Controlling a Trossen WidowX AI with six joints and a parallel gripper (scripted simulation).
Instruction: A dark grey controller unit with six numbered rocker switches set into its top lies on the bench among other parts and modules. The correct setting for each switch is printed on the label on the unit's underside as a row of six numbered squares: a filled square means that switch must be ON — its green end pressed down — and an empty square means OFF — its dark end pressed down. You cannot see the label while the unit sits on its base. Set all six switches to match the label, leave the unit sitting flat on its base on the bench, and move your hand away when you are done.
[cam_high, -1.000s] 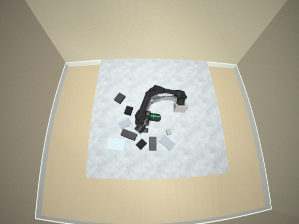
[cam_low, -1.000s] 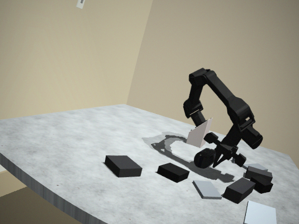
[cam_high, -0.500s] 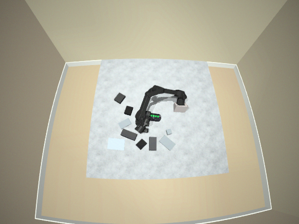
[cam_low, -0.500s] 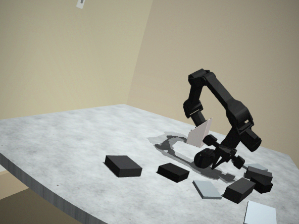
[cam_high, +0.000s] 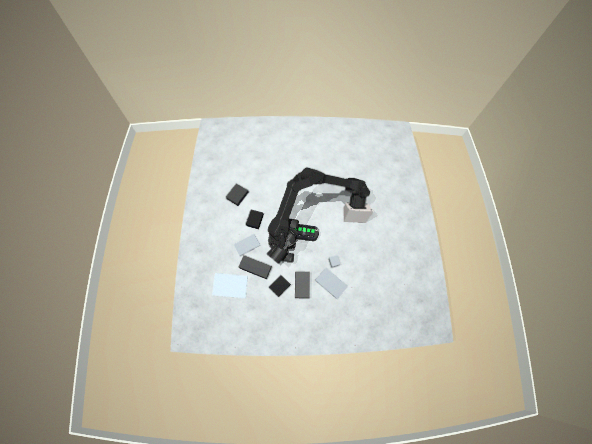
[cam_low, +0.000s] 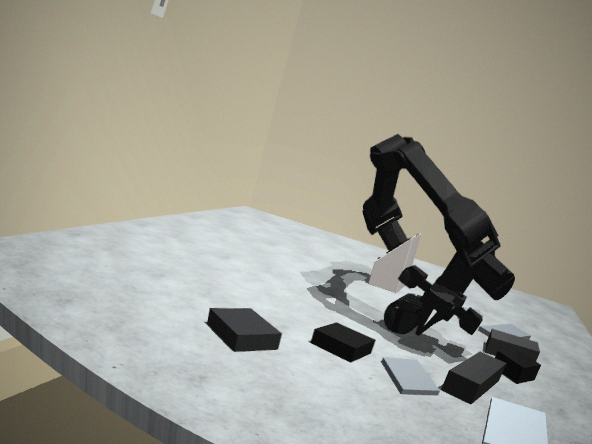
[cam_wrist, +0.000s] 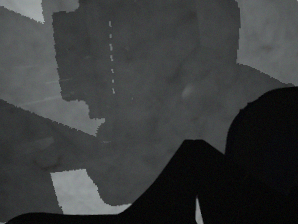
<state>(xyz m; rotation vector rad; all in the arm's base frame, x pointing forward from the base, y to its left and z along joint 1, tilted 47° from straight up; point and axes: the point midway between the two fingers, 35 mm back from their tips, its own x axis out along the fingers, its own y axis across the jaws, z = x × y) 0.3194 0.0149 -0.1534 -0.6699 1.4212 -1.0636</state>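
The dark grey controller unit (cam_high: 314, 234) (cam_low: 398, 315) has rounded ends and rests on the bench beside the gripper. Several green switch ends show on it in the top view, but the arm covers its left part. No switch numbers or label can be read, and I cannot tell whether its base is fully flat. In the wrist view, the unit (cam_wrist: 267, 142) is a black rounded shape at the right. My gripper (cam_low: 420, 331) (cam_wrist: 193, 148) is shut and empty, its tips low beside the unit. Any contact between tips and unit cannot be made out.
Dark blocks (cam_high: 237, 194) (cam_high: 255, 219) (cam_high: 255, 267) (cam_high: 279, 286) (cam_high: 302, 285) lie left of and below the unit in the top view. Pale flat plates (cam_high: 247, 244) (cam_high: 230, 285) (cam_high: 331, 283) and a small pale block (cam_high: 334, 261) lie there too. The arm's pinkish base (cam_high: 357, 215) (cam_low: 392, 270) stands beyond the unit.
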